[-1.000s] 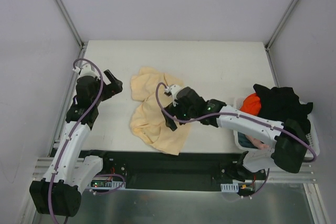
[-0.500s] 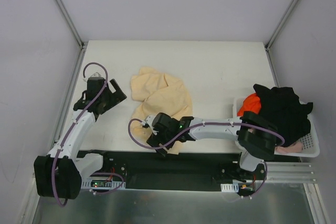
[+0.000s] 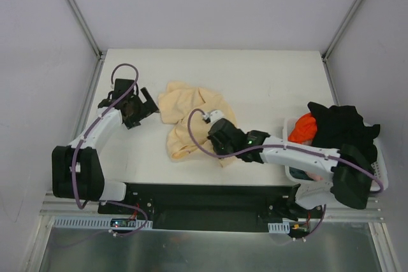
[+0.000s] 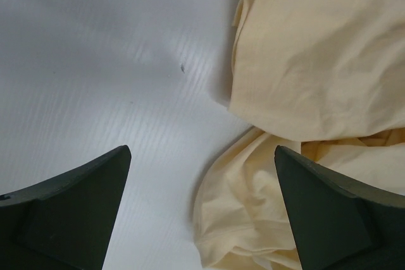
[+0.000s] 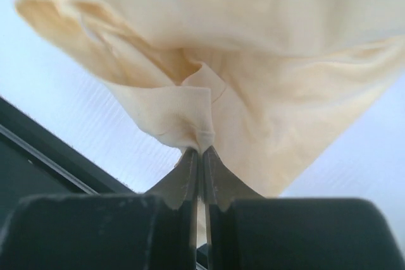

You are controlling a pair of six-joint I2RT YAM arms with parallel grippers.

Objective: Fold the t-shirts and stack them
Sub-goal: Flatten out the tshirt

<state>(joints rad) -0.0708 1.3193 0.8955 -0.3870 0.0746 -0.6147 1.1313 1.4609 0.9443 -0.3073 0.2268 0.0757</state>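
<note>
One pale peach-yellow t-shirt point(image 3: 189, 107) is lying crumpled on the white table point(image 3: 274, 81), left of centre, bunching into soft folds with a rounded lobe sagging toward the near edge. The right gripper point(image 5: 201, 153) is pinching a small fold of its hem, jaws pressing tight together on the cloth, and the fabric is hanging in a draped fan from that pinch. The left gripper point(image 3: 145, 107) is hovering just beside the shirt's left edge with its jaws spreading wide, gripping nothing. Black point(image 3: 344, 128) and orange point(image 3: 305, 127) t-shirts are heaping in the white basket point(image 3: 381, 173) at the far right.

Compared with a second ago, the right jaws are now gripping instead of gaping, the shirt's near flap is drawing up away from the table's front edge, and the left arm is reaching closer to the cloth.
</note>
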